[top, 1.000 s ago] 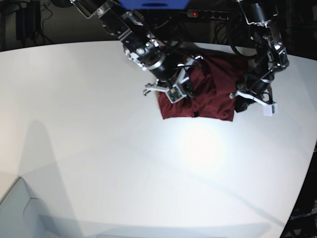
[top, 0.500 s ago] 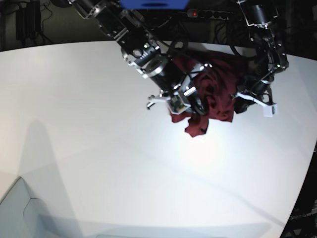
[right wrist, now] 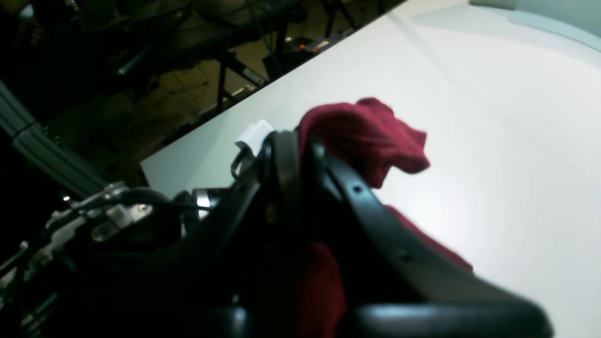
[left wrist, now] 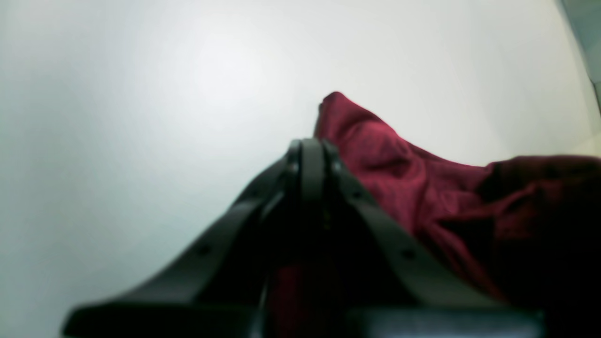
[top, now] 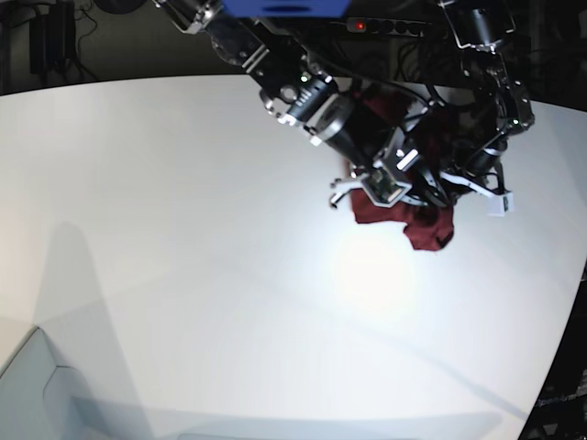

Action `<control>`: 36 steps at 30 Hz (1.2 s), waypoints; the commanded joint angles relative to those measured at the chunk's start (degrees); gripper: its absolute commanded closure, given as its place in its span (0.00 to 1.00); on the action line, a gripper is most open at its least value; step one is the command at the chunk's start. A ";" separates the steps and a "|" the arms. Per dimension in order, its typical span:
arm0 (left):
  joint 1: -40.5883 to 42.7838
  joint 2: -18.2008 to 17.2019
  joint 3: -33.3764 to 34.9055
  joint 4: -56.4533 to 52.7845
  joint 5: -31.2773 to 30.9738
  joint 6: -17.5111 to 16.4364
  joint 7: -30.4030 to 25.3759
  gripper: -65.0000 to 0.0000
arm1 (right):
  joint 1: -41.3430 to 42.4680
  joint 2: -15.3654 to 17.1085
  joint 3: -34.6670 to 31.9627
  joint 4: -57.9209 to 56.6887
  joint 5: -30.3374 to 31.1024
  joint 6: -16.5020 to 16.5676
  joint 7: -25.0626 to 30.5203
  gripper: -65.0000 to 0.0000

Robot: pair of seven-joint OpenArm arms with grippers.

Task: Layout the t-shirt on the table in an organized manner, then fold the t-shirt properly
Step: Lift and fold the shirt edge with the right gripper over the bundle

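The t-shirt (top: 415, 223) hangs bunched near the table's (top: 183, 229) far right edge, a fold pinched in my closed right gripper (right wrist: 300, 141). My left gripper (left wrist: 310, 150), jaws together, sits just beside it, crowding my right arm; whether it grips cloth I cannot tell.

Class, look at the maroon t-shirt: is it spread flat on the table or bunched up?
Bunched up. The t-shirt is a crumpled heap, pinched in the shut right gripper, not laid flat on the table.
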 commanded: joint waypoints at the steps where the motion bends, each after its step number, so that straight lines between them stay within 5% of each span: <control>1: 0.95 -0.22 0.11 -0.11 2.20 1.09 2.77 1.00 | 1.61 -0.89 0.04 0.99 0.06 0.59 2.20 1.00; 36: 8.78 -0.13 -3.49 20.63 1.58 0.56 3.30 1.00 | 8.55 0.25 0.30 -11.94 0.14 0.77 2.28 1.00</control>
